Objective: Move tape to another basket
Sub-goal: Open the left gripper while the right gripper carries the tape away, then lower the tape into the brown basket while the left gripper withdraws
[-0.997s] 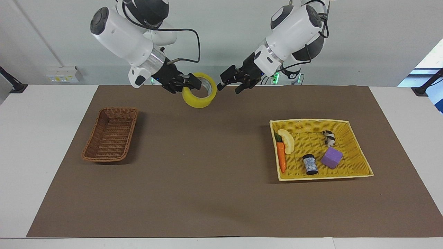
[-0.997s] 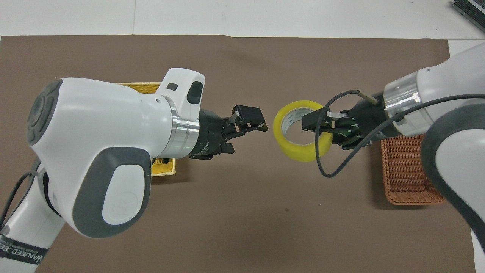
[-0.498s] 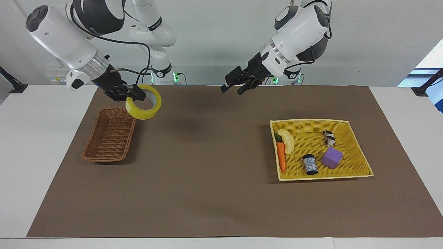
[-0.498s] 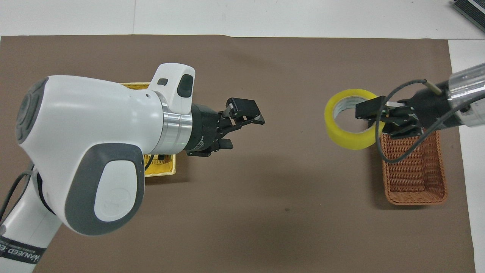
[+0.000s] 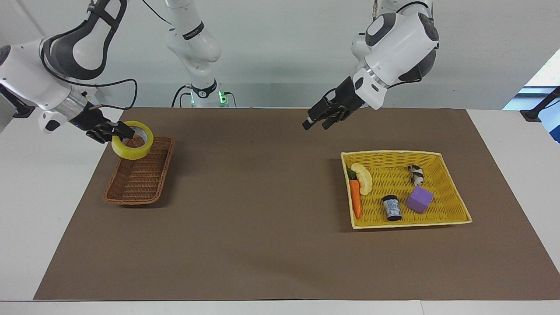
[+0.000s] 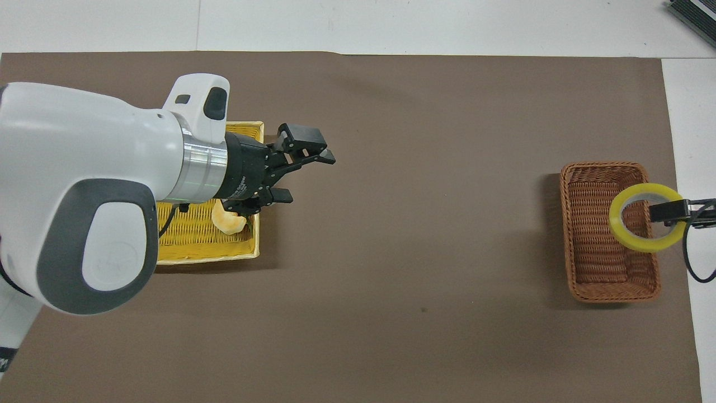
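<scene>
The right gripper (image 5: 117, 131) grips the tape (image 5: 132, 140) above the brown basket (image 5: 139, 175), while the left gripper (image 5: 321, 120) hangs open-fingered well toward the left arm's end from it.

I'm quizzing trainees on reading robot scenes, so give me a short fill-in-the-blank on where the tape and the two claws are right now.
1. The right claw is shut on the ____.
2. The tape hangs over the dark brown wicker ____.
3. The left claw is open and holds ____.
4. The purple cube lies in the ____ basket.

Missing words: tape; basket; nothing; yellow
</scene>
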Tool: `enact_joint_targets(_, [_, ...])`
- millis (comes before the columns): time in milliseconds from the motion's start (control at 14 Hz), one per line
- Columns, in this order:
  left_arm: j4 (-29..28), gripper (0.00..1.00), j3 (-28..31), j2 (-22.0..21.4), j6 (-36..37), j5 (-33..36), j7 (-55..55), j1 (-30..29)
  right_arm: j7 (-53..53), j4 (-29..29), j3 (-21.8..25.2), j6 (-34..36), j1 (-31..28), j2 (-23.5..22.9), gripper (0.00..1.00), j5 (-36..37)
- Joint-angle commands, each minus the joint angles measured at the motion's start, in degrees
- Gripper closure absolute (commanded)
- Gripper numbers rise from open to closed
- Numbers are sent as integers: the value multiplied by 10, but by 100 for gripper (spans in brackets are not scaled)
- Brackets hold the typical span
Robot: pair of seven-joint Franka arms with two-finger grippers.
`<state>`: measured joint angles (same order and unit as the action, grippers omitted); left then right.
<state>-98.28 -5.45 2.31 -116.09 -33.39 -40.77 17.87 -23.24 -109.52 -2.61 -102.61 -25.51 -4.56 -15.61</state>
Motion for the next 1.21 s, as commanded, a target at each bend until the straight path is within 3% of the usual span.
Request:
enact_joint_targets(0, [-8, 0, -4, -7, 24, 35, 31, -38, -18, -44, -11, -35, -15, 4, 100, 9])
enact_joint_targets(285, [-14, 0, -4, -10, 66, 54, 137, -93, -47, -51, -11, -74, -21, -17, 100, 10])
enact_joint_targets(641, [-10, 0, -4, -9, 93, 138, 197, -154, -50, -51, -11, -110, -19, -49, 100, 10])
enact_joint_targets(925, [-7, 0, -4, -8, 103, 166, 284, -217, -50, -51, -11, -129, -19, -73, 100, 10])
enact_joint_targets(997, [-2, 0, -4, -8, 111, 182, 304, -233, -50, -51, -11, -132, -17, -75, 82, 10])
enact_joint_targets(1068, [11, 0, -4, -6, 129, 216, 322, -238, -48, -51, -11, -131, -17, -76, 55, 10])
enact_joint_targets(1139, [22, 0, -4, -4, 148, 246, 340, -239, -44, -51, -11, -131, -17, -76, 17, 10])
